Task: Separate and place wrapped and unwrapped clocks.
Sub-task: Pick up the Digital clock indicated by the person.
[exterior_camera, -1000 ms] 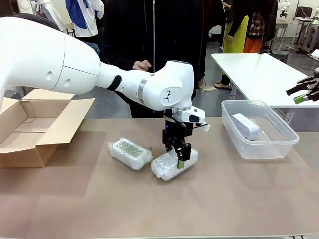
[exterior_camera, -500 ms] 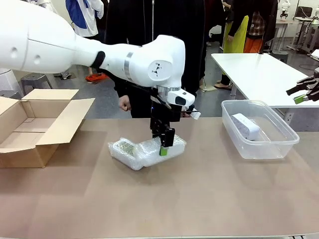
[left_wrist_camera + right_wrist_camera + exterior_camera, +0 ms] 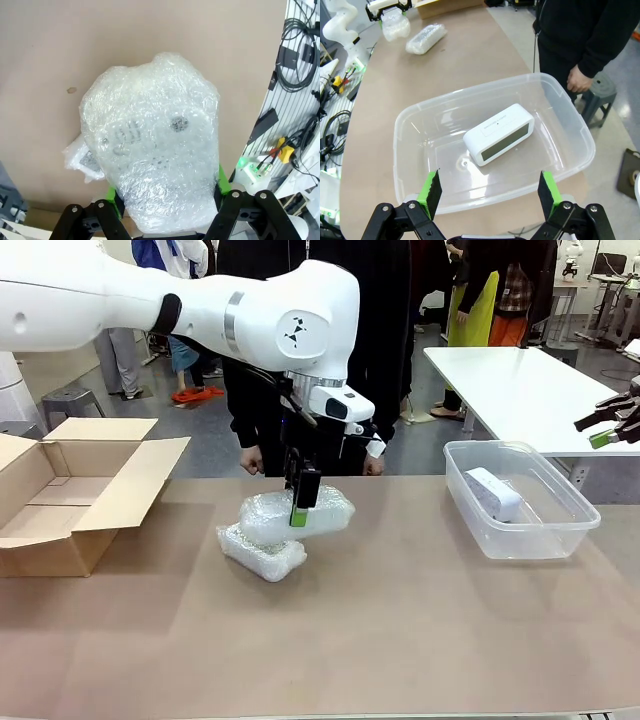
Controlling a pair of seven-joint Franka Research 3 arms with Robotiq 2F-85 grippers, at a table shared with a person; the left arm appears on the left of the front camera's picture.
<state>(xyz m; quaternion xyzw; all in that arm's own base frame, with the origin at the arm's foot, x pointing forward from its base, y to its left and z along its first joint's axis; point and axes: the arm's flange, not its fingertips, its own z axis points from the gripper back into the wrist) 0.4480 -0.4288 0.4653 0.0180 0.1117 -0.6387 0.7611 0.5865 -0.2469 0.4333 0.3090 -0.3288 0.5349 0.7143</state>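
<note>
Wrapped clock (image 3: 330, 508), held well above the brown table (image 3: 400, 640) by the left gripper (image 3: 299, 512), whose jaws are clamped across its bubble-wrapped middle; the second wrapped clock (image 3: 262, 550) lies on the table off to one side, and the two do not touch. Farther right, the bare clock (image 3: 492, 492) rests inside the clear bin (image 3: 560, 532), over which the right gripper (image 3: 490, 192) hangs spread wide and empty. At far left stands an open cardboard box (image 3: 60, 510), judged the destination for wrapped items; a person's hand (image 3: 250, 458) hangs beyond the table edge. The wrap is soft and slippery, so the carry calls for a firm grip, height enough to clear the neighbour and the box flap, and release only once low inside.
</note>
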